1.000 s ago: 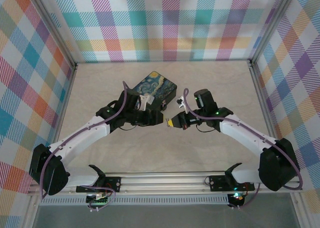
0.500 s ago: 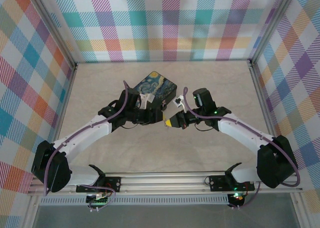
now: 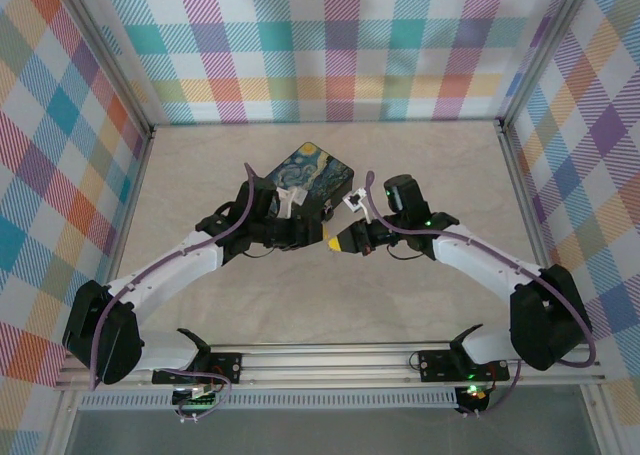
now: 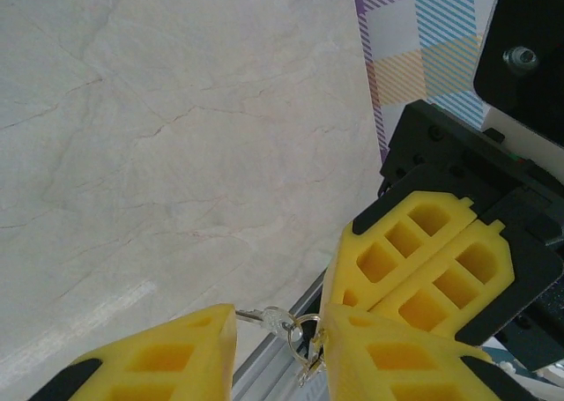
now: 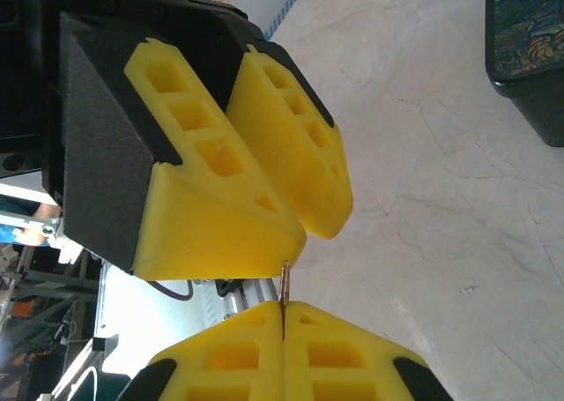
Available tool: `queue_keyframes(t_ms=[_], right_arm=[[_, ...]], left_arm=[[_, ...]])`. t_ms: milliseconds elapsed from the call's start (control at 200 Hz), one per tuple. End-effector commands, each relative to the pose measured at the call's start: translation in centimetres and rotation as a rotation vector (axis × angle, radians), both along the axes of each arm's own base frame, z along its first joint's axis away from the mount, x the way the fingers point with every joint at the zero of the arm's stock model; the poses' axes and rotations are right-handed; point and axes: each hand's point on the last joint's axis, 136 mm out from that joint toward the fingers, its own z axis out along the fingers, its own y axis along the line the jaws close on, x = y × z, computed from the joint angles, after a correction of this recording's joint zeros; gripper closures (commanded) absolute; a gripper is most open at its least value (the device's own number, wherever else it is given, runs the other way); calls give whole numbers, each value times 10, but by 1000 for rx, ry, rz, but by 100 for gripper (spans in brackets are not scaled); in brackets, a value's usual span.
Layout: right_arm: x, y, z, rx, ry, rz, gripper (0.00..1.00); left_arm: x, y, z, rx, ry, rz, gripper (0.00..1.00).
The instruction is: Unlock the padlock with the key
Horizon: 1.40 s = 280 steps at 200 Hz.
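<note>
Key (image 5: pixel 284 285) pinched by the right end effector (image 5: pixel 284 317), fingers pressed together, above the worktop (image 4: pixel 176 137); left end effector (image 4: pixel 278 330) flanks small silvery rings (image 4: pixel 305 328), grip unclear.

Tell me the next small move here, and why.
Probably close the left gripper gently: its fingers stand apart with the key and rings in the gap, while the right gripper, shut, pins a thin metal sliver close by.

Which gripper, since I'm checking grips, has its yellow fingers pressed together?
The right gripper: its fingers meet, pinching a thin metal sliver, while the left gripper has its fingers standing apart.
</note>
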Motion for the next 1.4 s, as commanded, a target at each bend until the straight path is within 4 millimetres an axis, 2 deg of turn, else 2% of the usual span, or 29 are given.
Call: queue_keyframes(t_ms=[0,485,840,895,1000,1055,1090,1165,1275,1395], right_arm=[[4,6,15,47,-8,26,100],[17,16,12,71,47,12,100],[28,20,-1,59,80,-14,100],[30,20,-4,52,91,-22,100],[34,16,-10,38,118,-37,86],[37,13,-13,20,120,-56,69],[38,10,-16,6,114,-71,64],[39,1,-19,-17,97,-99,60],[37,-11,-20,-65,57,-141,59],[30,-8,-13,-113,-95,-159,58]], left_arm=[[-1,2,8,-39,-14,0,71],[2,2,10,-80,0,9,80],[5,4,5,-74,17,16,100],[7,6,2,-64,24,28,100],[13,14,-2,-27,31,78,100],[16,18,-3,-5,30,104,100],[17,20,-3,14,30,118,100],[22,25,-3,48,20,144,100],[22,32,-10,106,56,174,100],[29,42,-20,178,117,254,100]])
